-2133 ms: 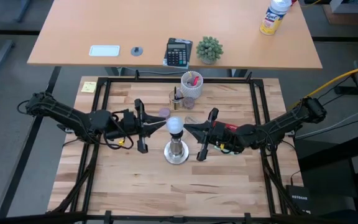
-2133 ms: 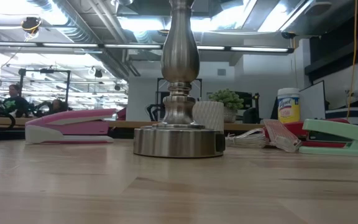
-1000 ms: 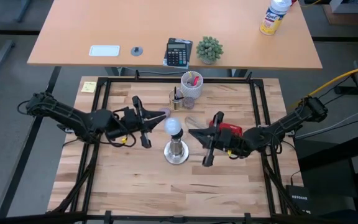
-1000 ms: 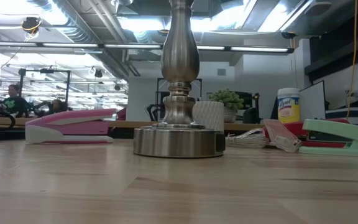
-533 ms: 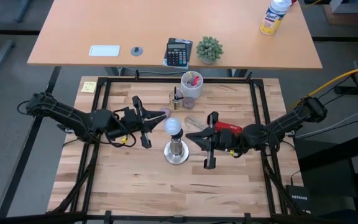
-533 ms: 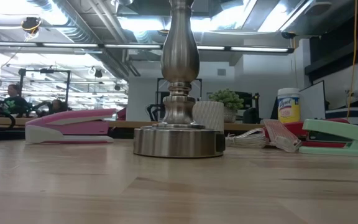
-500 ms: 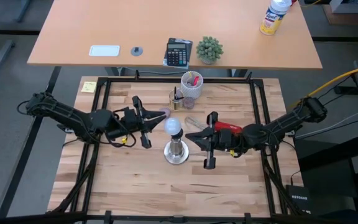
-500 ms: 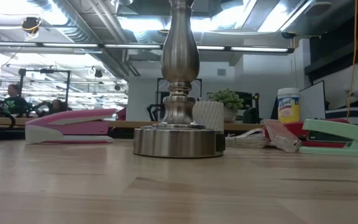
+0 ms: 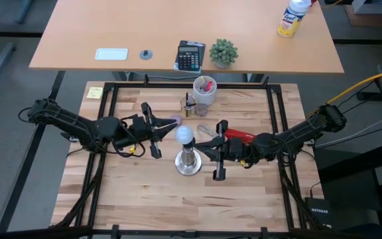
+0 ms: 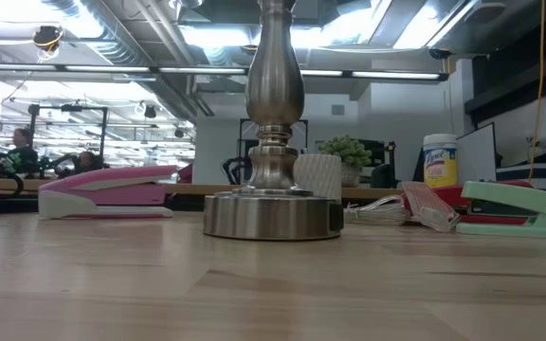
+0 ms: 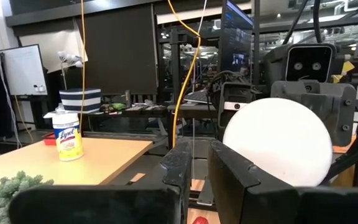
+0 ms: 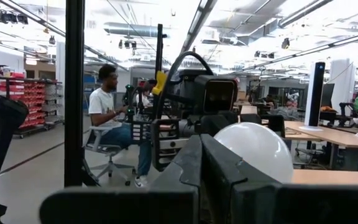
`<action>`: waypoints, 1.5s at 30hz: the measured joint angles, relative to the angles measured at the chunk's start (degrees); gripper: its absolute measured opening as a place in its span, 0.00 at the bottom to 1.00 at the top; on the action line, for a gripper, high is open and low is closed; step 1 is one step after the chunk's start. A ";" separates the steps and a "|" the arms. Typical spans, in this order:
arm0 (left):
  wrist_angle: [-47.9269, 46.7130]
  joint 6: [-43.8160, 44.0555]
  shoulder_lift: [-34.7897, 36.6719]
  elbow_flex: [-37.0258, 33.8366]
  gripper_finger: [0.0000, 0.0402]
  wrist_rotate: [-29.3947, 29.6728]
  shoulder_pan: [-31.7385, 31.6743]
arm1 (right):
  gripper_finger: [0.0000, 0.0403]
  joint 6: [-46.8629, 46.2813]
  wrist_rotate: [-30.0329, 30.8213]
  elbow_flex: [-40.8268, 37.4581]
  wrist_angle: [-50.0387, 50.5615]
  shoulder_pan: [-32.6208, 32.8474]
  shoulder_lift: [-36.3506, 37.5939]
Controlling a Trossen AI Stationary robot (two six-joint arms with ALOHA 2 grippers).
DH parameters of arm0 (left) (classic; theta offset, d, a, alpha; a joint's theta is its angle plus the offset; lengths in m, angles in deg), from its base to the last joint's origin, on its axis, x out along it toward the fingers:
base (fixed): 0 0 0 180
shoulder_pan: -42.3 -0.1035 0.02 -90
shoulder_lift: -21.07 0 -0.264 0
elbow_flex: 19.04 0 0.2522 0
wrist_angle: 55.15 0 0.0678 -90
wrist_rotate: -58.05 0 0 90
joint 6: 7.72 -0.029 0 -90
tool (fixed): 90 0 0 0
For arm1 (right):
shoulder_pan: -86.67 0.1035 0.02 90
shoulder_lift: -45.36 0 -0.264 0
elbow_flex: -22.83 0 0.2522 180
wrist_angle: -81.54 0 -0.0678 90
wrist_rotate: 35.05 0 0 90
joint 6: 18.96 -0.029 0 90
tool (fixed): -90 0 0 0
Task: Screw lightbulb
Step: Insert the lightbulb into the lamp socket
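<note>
The white lightbulb sits upright on top of the silver socket stand, which stands mid-table; its screw base is hidden from above. The low view shows only the stand's stem and round base. My left gripper hovers level just left of the bulb, with only a narrow gap between its fingers and nothing in it. In its wrist view the bulb shows beside one finger. My right gripper is shut just right of the bulb, which shows past its fingers.
A white cup of pens, a small metal cup and a purple cap stand behind the stand. A red item lies under my right arm. A pink stapler and a green stapler lie at the sides.
My right gripper, still shut, has turned and edged toward the table's near side. The bulb, the stand and my left arm have kept still.
</note>
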 joint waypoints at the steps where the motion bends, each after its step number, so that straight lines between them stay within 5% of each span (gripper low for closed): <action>1: 0.00 0.00 0.00 0.00 0.11 0.00 0.00 | 0.02 -0.07 0.01 0.00 -0.02 0.00 -0.02; 45: 0.02 0.07 0.02 0.00 0.11 -0.24 0.00 | 0.02 -5.23 -2.01 -0.07 -2.32 -3.02 -2.97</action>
